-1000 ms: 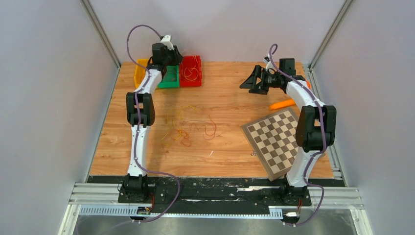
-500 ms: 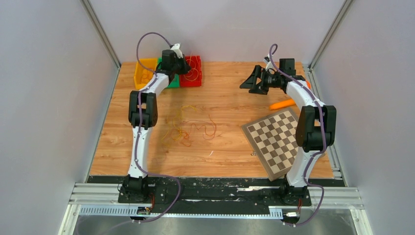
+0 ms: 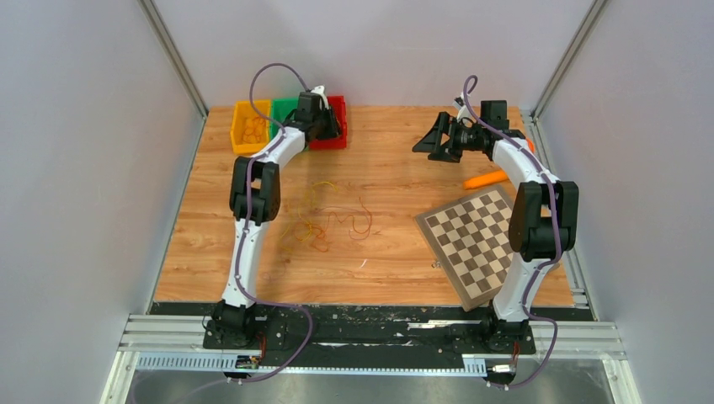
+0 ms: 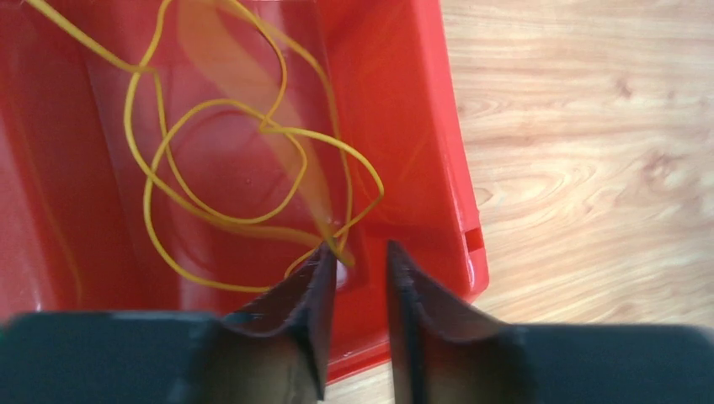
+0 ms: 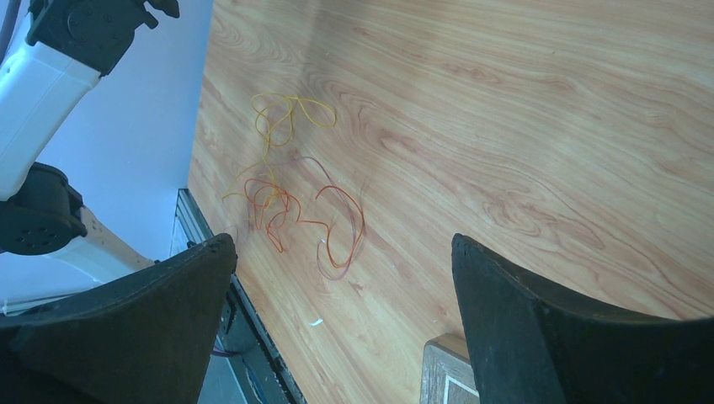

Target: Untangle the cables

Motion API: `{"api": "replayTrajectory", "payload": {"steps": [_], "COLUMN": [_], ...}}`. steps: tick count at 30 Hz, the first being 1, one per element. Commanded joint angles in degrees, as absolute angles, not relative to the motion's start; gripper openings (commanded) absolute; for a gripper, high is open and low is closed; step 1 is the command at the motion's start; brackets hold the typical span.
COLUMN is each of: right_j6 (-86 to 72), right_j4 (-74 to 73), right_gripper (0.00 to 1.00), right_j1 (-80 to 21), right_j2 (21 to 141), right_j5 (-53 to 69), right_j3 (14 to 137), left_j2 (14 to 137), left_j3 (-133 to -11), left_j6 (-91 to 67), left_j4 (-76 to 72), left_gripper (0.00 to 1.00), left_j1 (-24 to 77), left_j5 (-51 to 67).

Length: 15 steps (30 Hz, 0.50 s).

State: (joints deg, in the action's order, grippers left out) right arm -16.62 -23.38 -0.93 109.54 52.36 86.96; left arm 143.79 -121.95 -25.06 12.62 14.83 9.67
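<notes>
A tangle of thin yellow, orange and red cables lies on the wooden table left of centre; it also shows in the right wrist view. Another yellow cable lies coiled in the red bin. My left gripper hovers over this red bin. In its wrist view the left gripper has its jaws a little apart, and a blurred yellow strand touches the left fingertip. My right gripper is wide open and empty above the table's far right, also in its wrist view.
A yellow bin with small pieces in it and a green bin stand left of the red one at the back edge. A chessboard lies at the front right, with an orange carrot-shaped piece behind it.
My left arm has swung right along the back edge, from over the green bin to over the red bin. The right arm and the tangle have not moved.
</notes>
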Motion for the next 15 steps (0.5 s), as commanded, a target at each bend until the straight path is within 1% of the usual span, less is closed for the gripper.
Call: {"api": "replayTrajectory", "payload": {"steps": [1,2,4,5,6,7,8,10,12,15], "right_j6": [-16.5,-16.5,-16.4,-16.5,-16.4,-16.3,-16.1,-15.3,-14.3,-13.1], "right_j4": [-22.6,-22.5,-22.4,-22.4,-22.4,-22.4,-22.4,-22.4,-22.6,-22.9], "right_gripper": [0.97,0.97,0.97,0.97,0.97,0.96,0.96,0.96,0.96,0.95], "right_j1": [-0.5,-0.5,-0.5,-0.5,-0.5,-0.5,-0.5,-0.5,-0.5,-0.5], "right_j2": [109.0,109.0,109.1,109.1,109.2,109.2,109.1,108.7,108.2,107.4], "right_j5": [52.7,52.9,53.3,53.4,53.6,53.8,54.0,54.0,54.1,54.3], "right_j3": [87.8,87.9,88.4,88.5,88.7,88.9,89.1,89.2,89.1,88.2], "left_j2": [139.2,138.2,134.9,132.7,130.6,129.6,127.5,123.9,119.6,113.1], "left_j3": [-123.9,-123.3,-121.6,-120.7,-120.3,-119.9,-119.7,-118.5,-115.7,-109.1], "left_j6": [-23.9,-23.0,-21.3,-20.8,-19.9,-19.5,-18.8,-17.4,-15.3,-10.7], "left_j4": [12.6,11.1,9.3,8.9,8.6,9.0,9.4,10.5,11.3,15.3], "left_gripper": [0.48,0.6,0.7,0.73,0.79,0.82,0.9,0.98,1.0,1.0], "left_j1": [14.3,14.3,14.2,14.3,14.2,14.3,14.3,14.2,14.2,14.1], "left_j5": [9.7,9.9,10.4,10.5,10.4,10.4,10.4,10.9,12.3,14.7]}}
